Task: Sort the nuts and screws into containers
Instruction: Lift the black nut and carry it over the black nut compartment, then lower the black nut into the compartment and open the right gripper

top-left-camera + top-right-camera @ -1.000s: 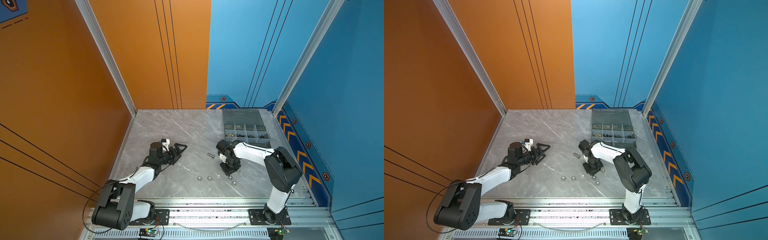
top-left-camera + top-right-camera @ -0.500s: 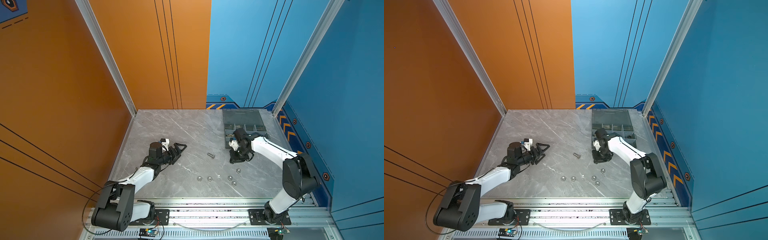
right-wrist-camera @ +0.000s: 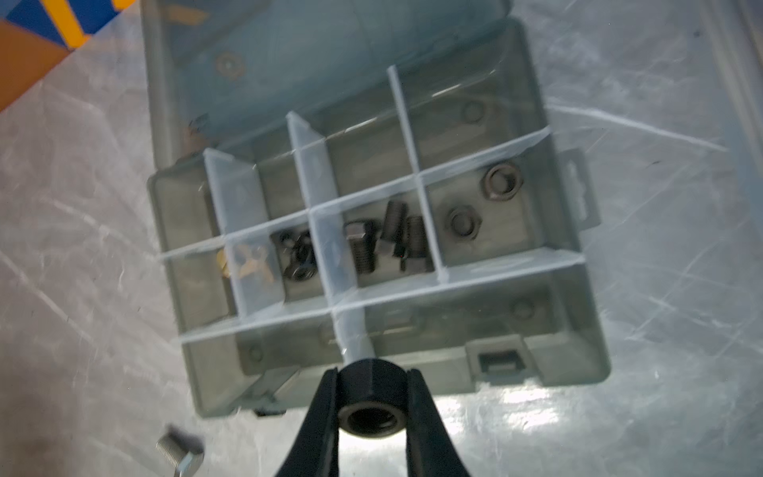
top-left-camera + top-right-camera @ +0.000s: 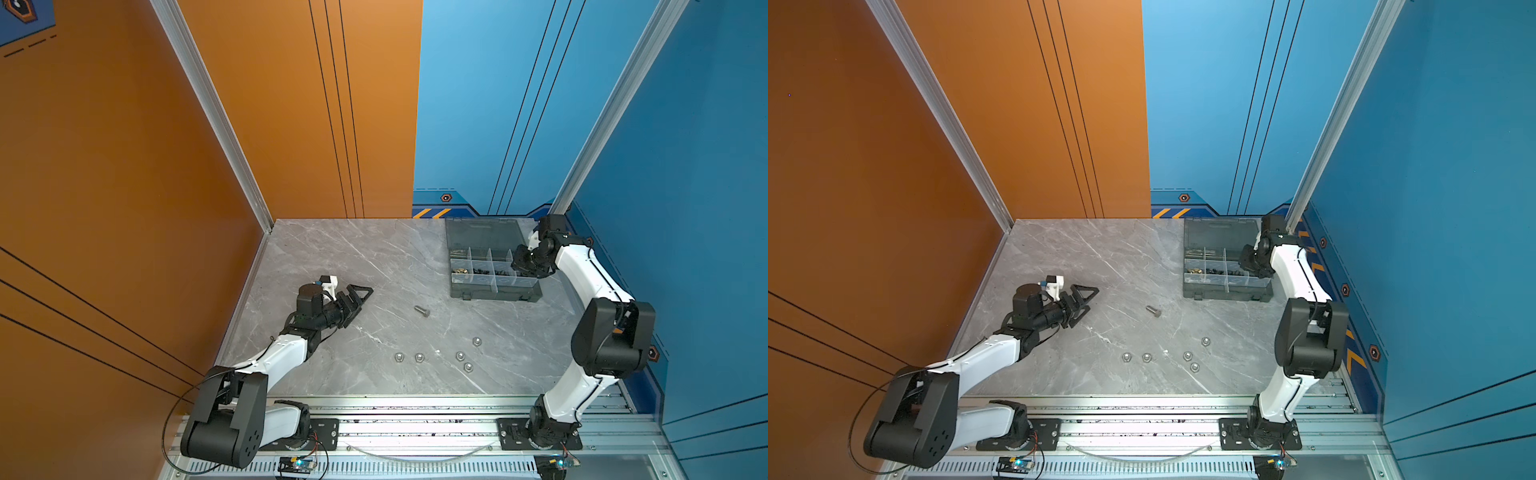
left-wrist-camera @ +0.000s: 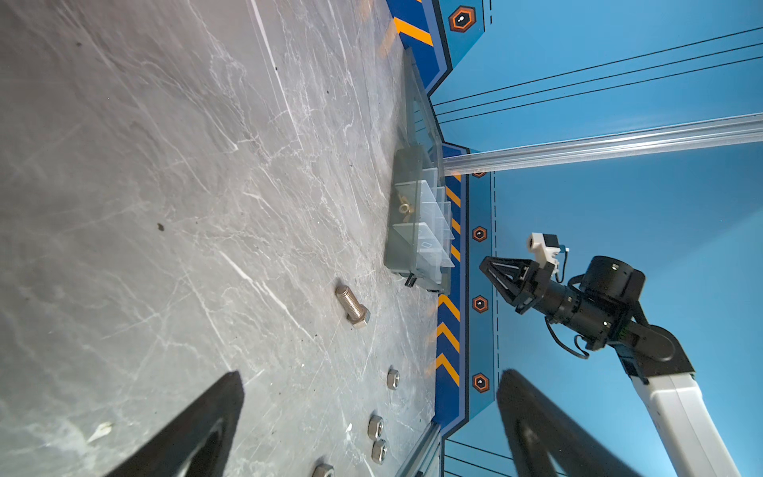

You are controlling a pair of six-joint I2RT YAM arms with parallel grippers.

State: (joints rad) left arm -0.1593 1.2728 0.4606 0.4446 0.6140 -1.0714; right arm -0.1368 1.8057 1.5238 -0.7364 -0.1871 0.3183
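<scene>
Right claw [image 3: 373,382] now at smoky-grey organiser box [image 4: 494,294], grasping black hex nut [image 3: 373,406]; left claw [image 4: 360,296] released; silver bolt [image 4: 422,311], five silver nuts [image 4: 419,357] unsorted.

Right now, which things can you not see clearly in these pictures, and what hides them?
Both top views: the black nut in the right gripper is hidden under the wrist.
Both top views: pieces in the organiser box are too small to tell apart.
Right wrist view: brass pieces are blurred behind a clear divider; the silver bolt is cut by the picture's edge.
</scene>
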